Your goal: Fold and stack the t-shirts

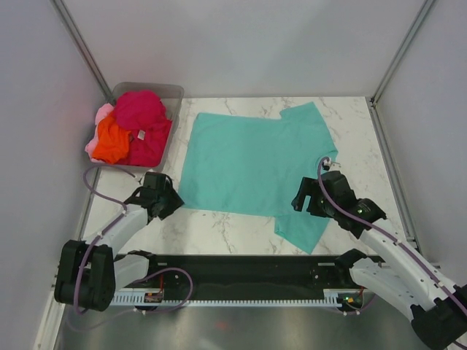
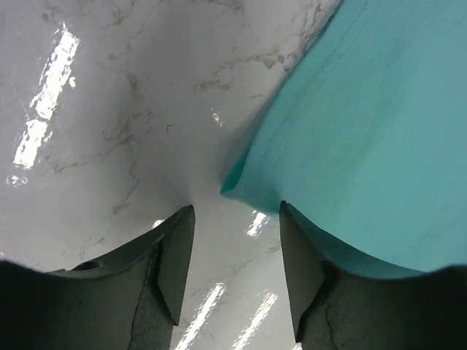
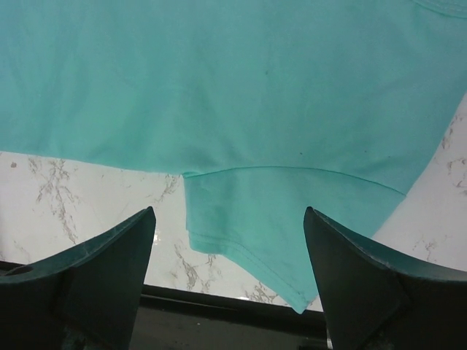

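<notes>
A robot lab cell: plain grey panel walls (image 1: pixel 255 44) on metal posts (image 1: pixel 82 44) enclose a marble-look table (image 1: pixel 219 227).

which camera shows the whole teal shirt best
Top external: the teal t-shirt lies spread flat there, almost its whole outline visible, the right arm hiding a little. The left wrist view shows only one hem corner; the right wrist view only a sleeve and nearby fabric.

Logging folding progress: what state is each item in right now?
teal t-shirt, spread flat, unfolded
magenta t-shirt, crumpled in clear bin
orange t-shirt, crumpled in bin
pink t-shirt, crumpled in bin
left gripper, open at teal t-shirt's corner
right gripper, open over teal t-shirt
</notes>
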